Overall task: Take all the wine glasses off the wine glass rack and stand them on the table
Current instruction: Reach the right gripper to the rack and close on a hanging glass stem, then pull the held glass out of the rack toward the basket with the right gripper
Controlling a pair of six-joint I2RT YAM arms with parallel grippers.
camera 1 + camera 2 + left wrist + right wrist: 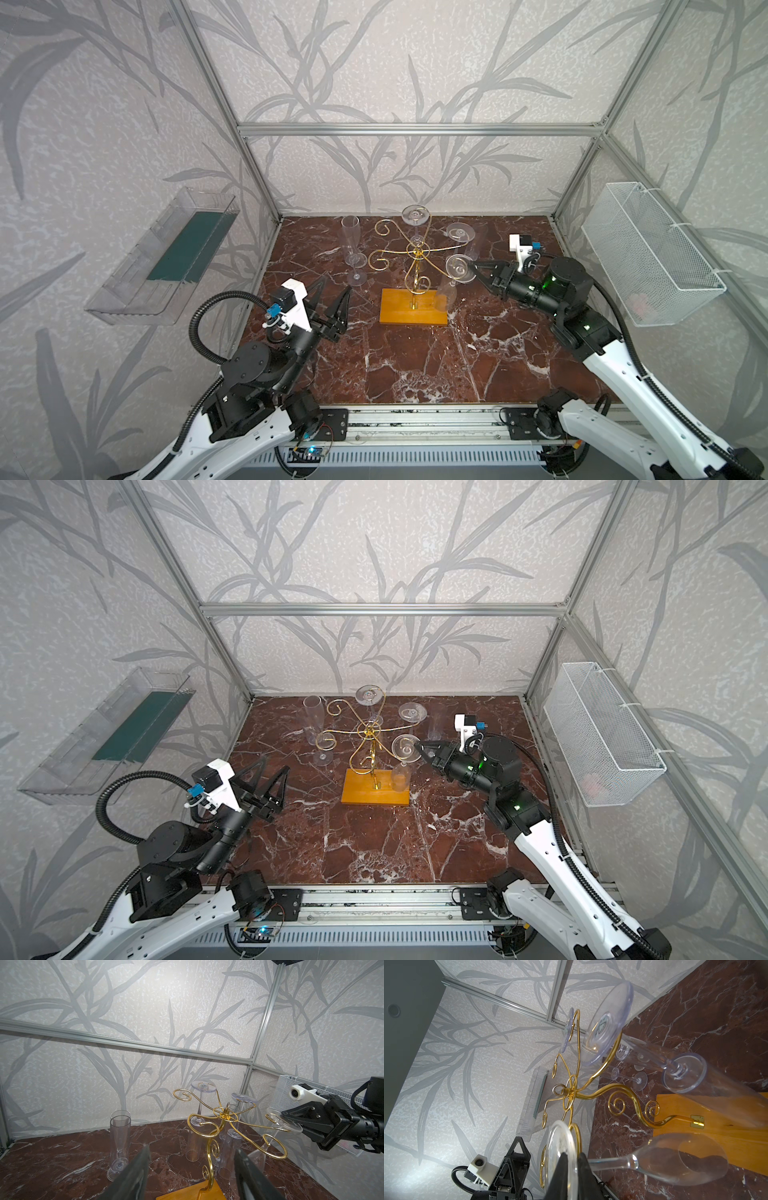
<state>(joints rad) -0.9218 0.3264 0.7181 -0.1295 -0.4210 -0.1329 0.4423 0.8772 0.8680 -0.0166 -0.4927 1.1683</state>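
Right gripper: clamped shut on the round foot of the wine glass, a black finger pressed to either face of the clear disc, seen close in the right wrist view.
Wine glass: a clear flute hanging bowl-down and tilted from the near-right scroll arm of the rack. Its foot is up at the gold curl and its bowl hangs over the right end of the wooden base. In both top views the right gripper comes at it from the right side of the cell.
Wine glass rack: thin gold wire with scroll arms fanning from a central post, fixed to the orange-yellow base in the middle of the table.
Hanging flutes: two more, inverted, on the far and far-right arms.
Upright flutes: two, standing one behind the other to the left of the rack, apart from it.
Left gripper: jaws spread wide and holding nothing, left of the base and clear of it, pointed toward the rack.
Tabletop: red-brown marble veined in white.
Side walls: a white wire-mesh basket on the right and a clear plastic bin with a dark green floor on the left.
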